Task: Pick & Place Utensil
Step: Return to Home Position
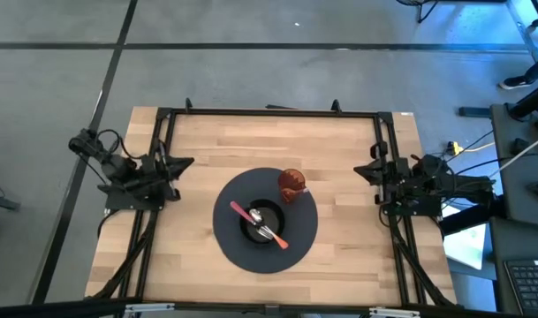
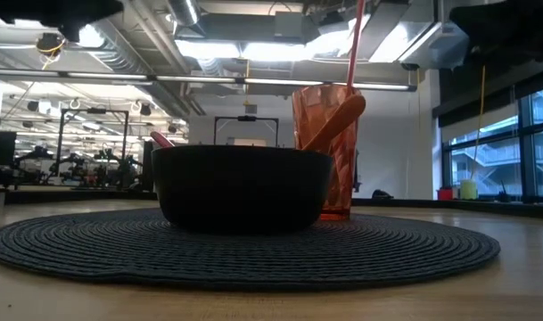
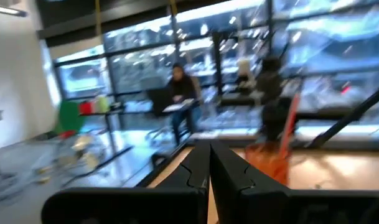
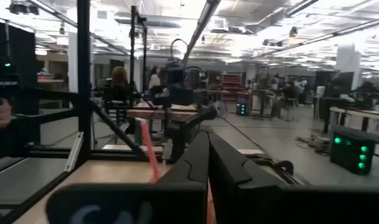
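A black bowl (image 1: pixel 261 222) (image 2: pixel 242 189) stands in the middle of a dark round placemat (image 1: pixel 236 252) (image 2: pixel 244 250). Metal utensils with a pink handle (image 1: pixel 243 212) and an orange handle (image 1: pixel 281 241) lie across the bowl; a pink tip (image 2: pixel 161 139) shows over its rim. Behind it an orange cup (image 1: pixel 291 183) (image 2: pixel 329 156) holds a thin red stick (image 2: pixel 353 45). My left gripper (image 1: pixel 185 163) (image 3: pixel 209 163) is shut at the table's left edge, pointing level. My right gripper (image 1: pixel 360 170) (image 4: pixel 208 155) is shut at the right edge. Both are far from the mat.
A black frame (image 1: pixel 269 112) runs round the wooden table (image 1: pixel 198 141). The wood around the mat is bare. Beyond the table are desks and people in the room.
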Controlling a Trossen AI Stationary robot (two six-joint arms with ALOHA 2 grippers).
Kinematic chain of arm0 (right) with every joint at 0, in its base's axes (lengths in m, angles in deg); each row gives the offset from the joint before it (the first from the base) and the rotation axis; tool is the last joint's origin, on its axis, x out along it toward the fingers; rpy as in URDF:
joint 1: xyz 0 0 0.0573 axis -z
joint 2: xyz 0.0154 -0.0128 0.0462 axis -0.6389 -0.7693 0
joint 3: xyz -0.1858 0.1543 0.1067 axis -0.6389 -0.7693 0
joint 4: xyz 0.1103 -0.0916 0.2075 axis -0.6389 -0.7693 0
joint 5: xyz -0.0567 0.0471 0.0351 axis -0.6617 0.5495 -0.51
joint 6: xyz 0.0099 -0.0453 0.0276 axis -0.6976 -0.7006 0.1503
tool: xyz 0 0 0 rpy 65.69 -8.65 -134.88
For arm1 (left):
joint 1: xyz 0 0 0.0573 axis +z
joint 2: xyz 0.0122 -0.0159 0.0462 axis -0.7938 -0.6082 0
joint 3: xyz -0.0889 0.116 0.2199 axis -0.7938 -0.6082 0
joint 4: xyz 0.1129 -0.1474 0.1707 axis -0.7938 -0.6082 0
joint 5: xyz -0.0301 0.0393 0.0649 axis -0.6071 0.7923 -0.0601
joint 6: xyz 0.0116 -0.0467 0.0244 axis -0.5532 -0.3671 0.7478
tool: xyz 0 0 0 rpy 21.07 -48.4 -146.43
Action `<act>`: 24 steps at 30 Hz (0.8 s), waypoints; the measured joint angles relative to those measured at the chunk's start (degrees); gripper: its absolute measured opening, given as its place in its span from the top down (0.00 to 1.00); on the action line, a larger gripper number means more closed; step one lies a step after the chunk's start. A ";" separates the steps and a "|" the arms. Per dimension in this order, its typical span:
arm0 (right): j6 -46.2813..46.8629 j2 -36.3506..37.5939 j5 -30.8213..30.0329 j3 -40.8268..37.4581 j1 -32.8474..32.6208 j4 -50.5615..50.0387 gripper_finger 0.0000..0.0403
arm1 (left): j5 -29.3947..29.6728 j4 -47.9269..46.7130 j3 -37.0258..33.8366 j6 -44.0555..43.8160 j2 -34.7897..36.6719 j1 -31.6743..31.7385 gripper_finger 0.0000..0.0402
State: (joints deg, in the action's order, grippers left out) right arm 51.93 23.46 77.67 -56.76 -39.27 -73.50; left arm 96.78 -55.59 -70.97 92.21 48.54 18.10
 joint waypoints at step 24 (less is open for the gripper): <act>-0.77 -1.18 7.06 0.02 7.88 -1.35 1.00 | -17.48 8.80 -13.76 0.26 7.87 11.94 1.00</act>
State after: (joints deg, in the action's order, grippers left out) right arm 51.16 22.28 84.73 -56.74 -31.39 -74.85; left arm 79.30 -46.79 -84.74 92.47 56.41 30.05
